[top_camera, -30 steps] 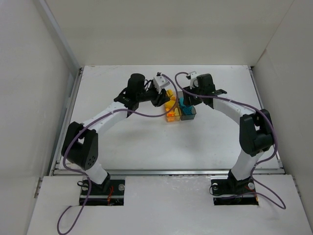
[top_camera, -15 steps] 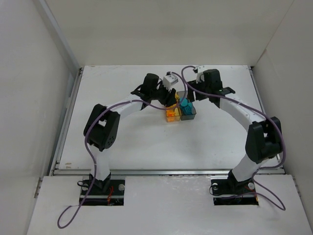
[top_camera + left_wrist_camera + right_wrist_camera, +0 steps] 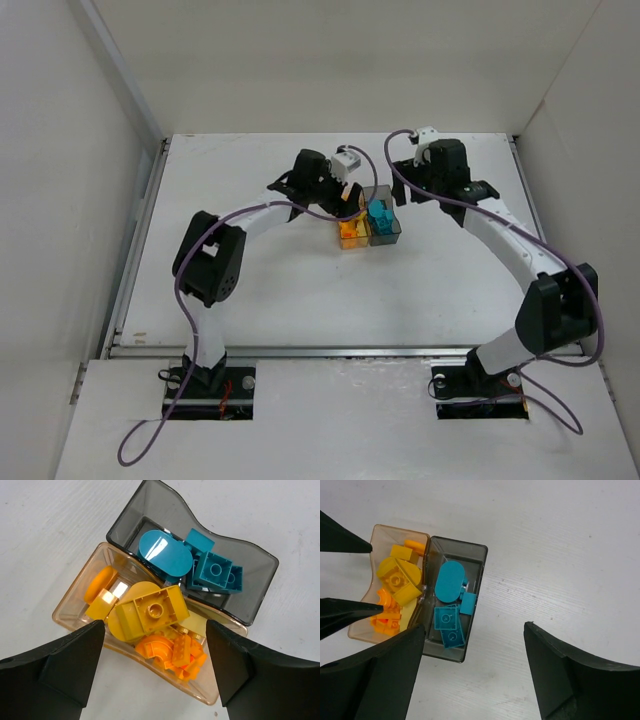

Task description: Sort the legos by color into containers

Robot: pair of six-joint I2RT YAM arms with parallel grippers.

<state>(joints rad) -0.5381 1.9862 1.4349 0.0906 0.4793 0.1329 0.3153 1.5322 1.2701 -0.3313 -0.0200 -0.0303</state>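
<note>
The containers are two joined bins on the white table: an amber bin [image 3: 349,236] [image 3: 70,621] holding yellow legos [image 3: 152,611] and orange legos [image 3: 175,652], and a smoky grey bin [image 3: 386,229] [image 3: 260,587] holding teal legos [image 3: 215,572] [image 3: 449,582]. My left gripper [image 3: 352,207] [image 3: 155,626] hangs open just above the amber bin, nothing between its fingers. My right gripper [image 3: 402,196] [image 3: 475,626] is open and empty, over bare table beside the grey bin's [image 3: 470,550] right wall. The right wrist view also shows the amber bin [image 3: 367,582].
The left gripper's two black fingers [image 3: 342,536] reach in over the amber bin from the left edge of the right wrist view. White walls enclose the table on three sides. The left arm's elbow [image 3: 208,258] rises left of the bins.
My left gripper moved down over the amber bin and opened. My right gripper drew back to the right, off the grey bin, and opened wider.
</note>
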